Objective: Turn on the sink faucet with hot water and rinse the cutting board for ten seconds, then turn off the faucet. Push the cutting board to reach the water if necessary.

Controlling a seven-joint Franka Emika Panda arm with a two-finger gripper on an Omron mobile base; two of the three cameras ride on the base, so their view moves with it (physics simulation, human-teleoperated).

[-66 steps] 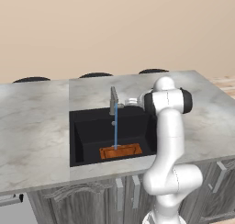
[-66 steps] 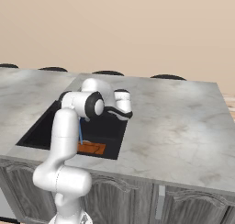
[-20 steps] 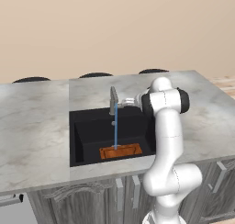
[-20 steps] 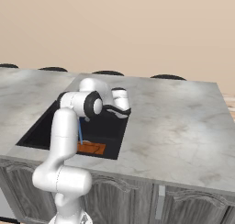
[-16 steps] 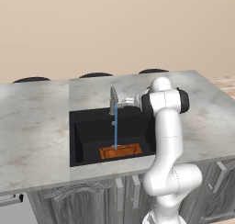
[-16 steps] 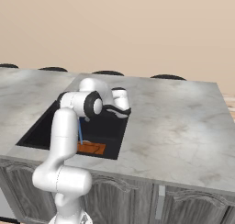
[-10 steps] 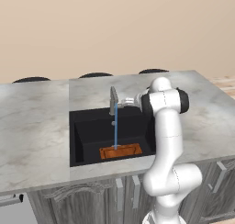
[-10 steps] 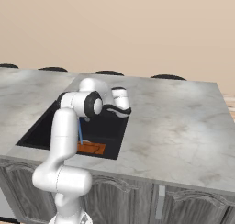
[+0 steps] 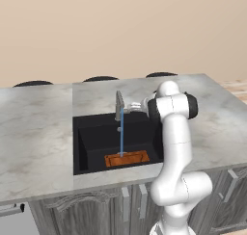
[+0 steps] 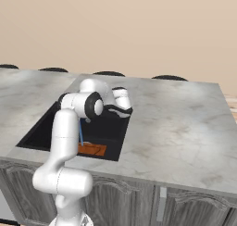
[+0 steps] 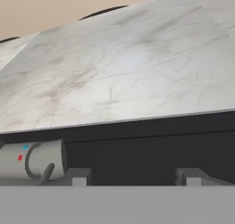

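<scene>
We see the water (image 9: 121, 133) running as a thin blue stream from the faucet (image 9: 118, 105) at the sink's (image 9: 87, 142) back edge, landing on the cutting board (image 9: 128, 159), which lies flat on the basin floor against the front wall. The gripper (image 9: 135, 105) sits just beside the faucet (on its right, over the back of the sink). In the hand view the fingertips (image 11: 78, 176) stand parted, with the faucet's lever (image 11: 46, 172) at the left one; whether they grasp it we cannot tell.
</scene>
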